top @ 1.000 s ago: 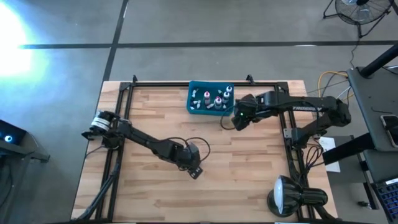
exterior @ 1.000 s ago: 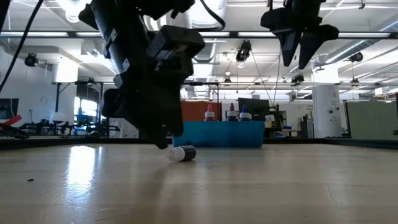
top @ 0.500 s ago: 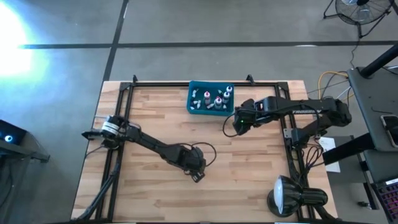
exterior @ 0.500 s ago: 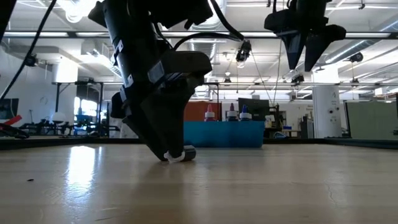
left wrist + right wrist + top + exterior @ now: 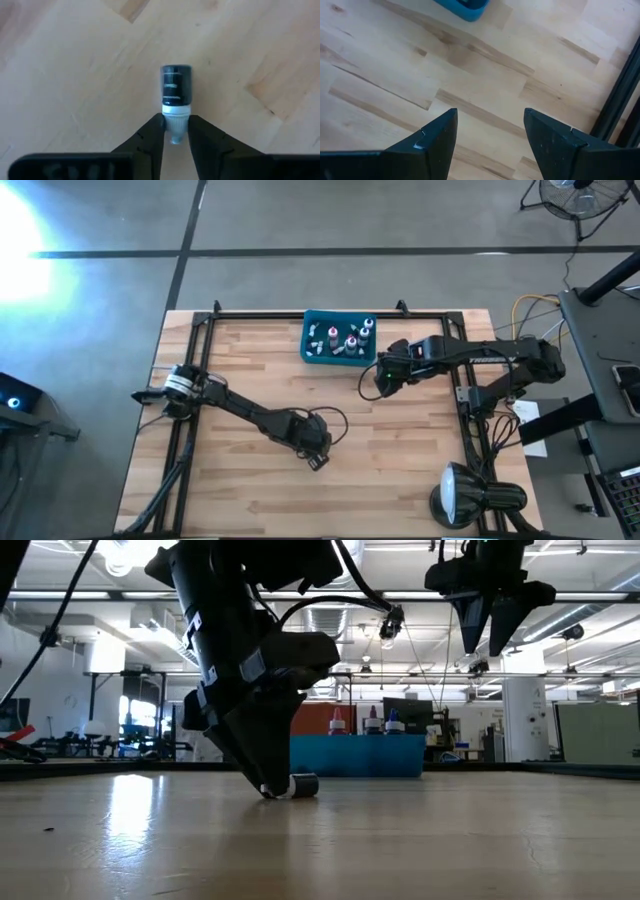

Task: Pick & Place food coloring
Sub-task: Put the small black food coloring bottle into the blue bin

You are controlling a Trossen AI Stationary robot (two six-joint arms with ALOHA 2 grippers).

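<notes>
My left gripper is down on the wood table, mid-front, fingers nearly closed around the white cap of a dark food coloring bottle lying on its side; whether they actually pinch it, I cannot tell. Farther back sits the teal bin with several red- and blue-tipped bottles standing inside. My right gripper hangs above the table just right of the bin, fingers spread wide, holding nothing.
</notes>
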